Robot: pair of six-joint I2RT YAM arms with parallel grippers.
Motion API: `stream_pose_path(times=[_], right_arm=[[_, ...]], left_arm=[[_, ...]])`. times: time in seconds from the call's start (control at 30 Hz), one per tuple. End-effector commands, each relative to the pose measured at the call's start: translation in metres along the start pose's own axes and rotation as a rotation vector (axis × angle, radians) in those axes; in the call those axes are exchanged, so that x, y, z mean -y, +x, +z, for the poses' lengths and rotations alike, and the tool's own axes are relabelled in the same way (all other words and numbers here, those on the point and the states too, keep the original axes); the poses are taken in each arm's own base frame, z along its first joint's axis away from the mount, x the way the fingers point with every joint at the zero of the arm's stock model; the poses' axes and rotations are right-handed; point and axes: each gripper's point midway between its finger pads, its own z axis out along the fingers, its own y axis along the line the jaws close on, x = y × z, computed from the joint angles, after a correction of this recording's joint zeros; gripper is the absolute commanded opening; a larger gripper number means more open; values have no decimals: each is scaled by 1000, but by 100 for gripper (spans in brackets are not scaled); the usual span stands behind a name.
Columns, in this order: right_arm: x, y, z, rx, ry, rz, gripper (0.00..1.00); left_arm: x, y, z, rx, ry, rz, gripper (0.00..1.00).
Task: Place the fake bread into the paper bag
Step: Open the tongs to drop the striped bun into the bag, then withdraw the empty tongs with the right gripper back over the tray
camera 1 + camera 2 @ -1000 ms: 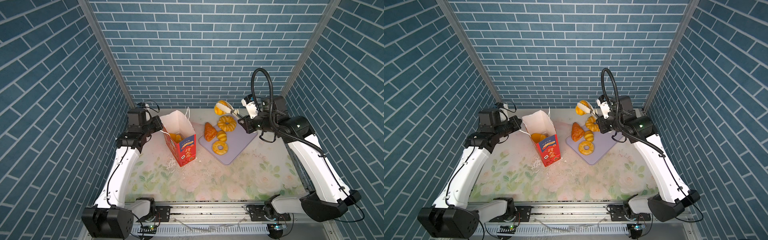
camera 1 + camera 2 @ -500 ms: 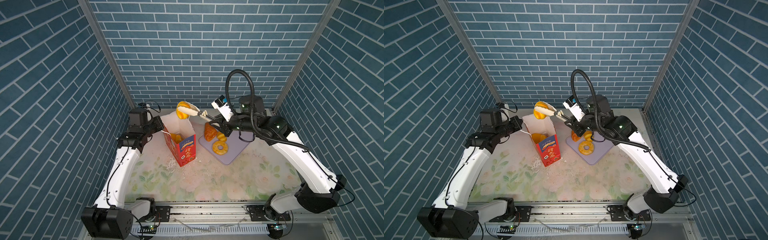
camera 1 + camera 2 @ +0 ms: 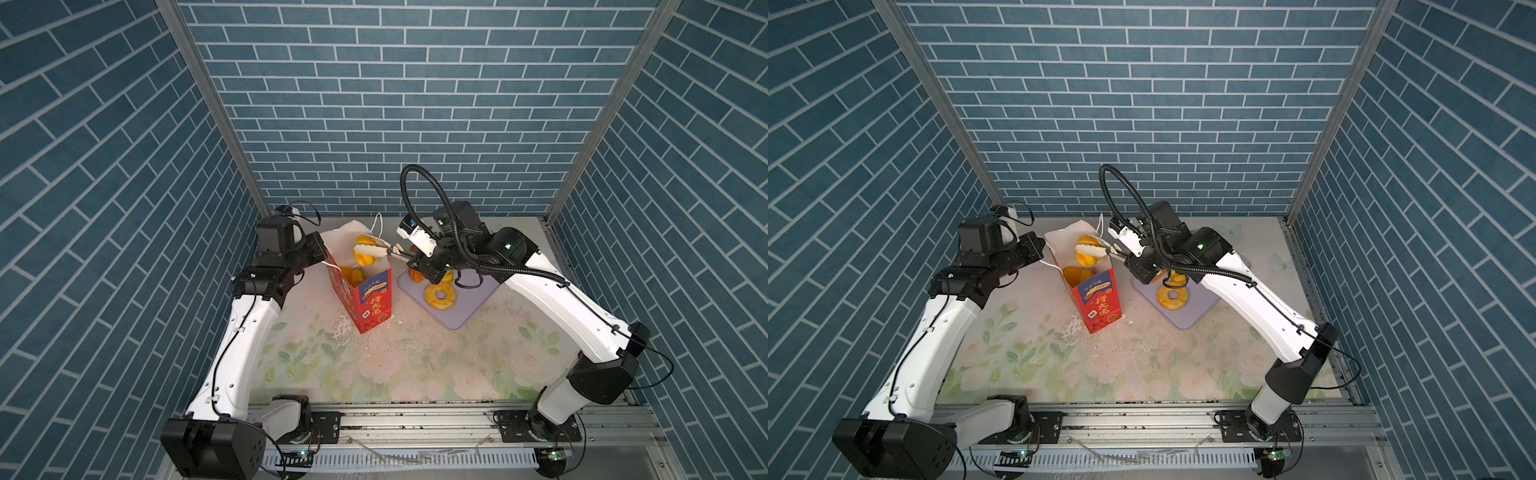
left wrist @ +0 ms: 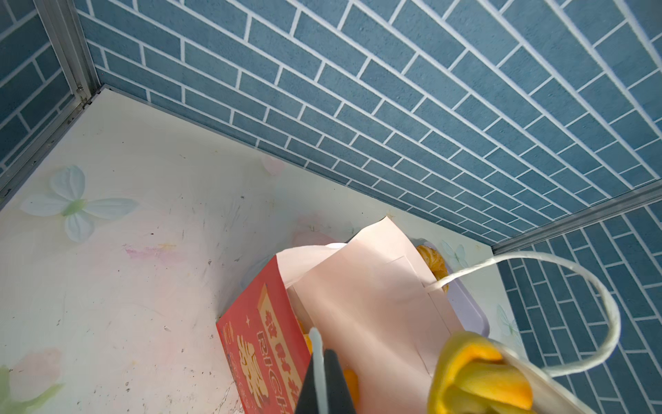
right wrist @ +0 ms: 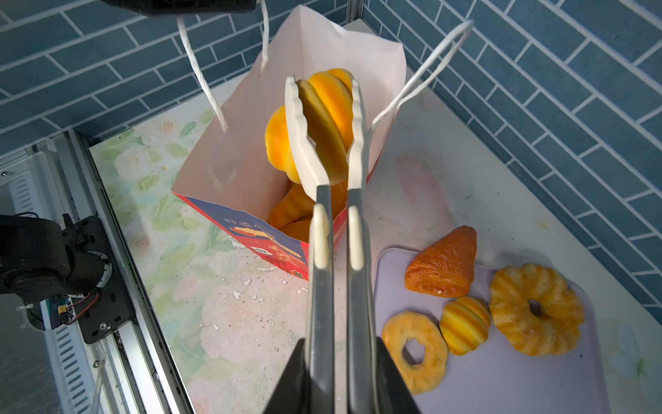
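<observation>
The red paper bag stands open left of the middle, with yellow fake bread lying inside. My left gripper is shut on the bag's white cord handle at its left rim. My right gripper is shut on a pair of white-tipped tongs. The tongs pinch a ridged yellow roll just above the bag's mouth. On the lilac tray lie a red-brown croissant, a ring donut, a small ridged roll and a fluted ring.
The back brick wall runs close behind the bag and the tray. White crumbs are scattered on the floral tabletop in front of the bag. A metal rail carries both arm bases along the front edge.
My right arm has swung left from above the tray, carrying the roll in the tongs, and lowered it to the bag's mouth. The left arm has stayed at the handle.
</observation>
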Motion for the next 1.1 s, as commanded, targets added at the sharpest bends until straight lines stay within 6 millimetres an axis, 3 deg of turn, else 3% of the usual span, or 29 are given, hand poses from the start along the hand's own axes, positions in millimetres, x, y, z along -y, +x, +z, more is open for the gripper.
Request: stream_pose_path(times=[0.0,0.17,0.33,0.57,0.73,0.9,1.07], right_arm=[[2,-16,-13,49,22,-40,33],[3,-23,-22,78,32,-41,44],[8,-27,-32,96,63,-44,47],[24,-37,-64,175,129,-14,49],[51,-32,-95,220,250,60,49],[98,-4,-133,243,405,238,49],[135,43,-149,163,552,389,50]], left_arm=[[5,0,-6,2,14,24,0],[6,0,-5,-3,16,26,0],[5,1,-7,-3,14,36,0],[8,2,-7,-8,32,37,0],[10,0,-6,-4,40,43,0],[12,-2,-5,-5,48,45,0],[12,-2,-3,-8,47,46,0]])
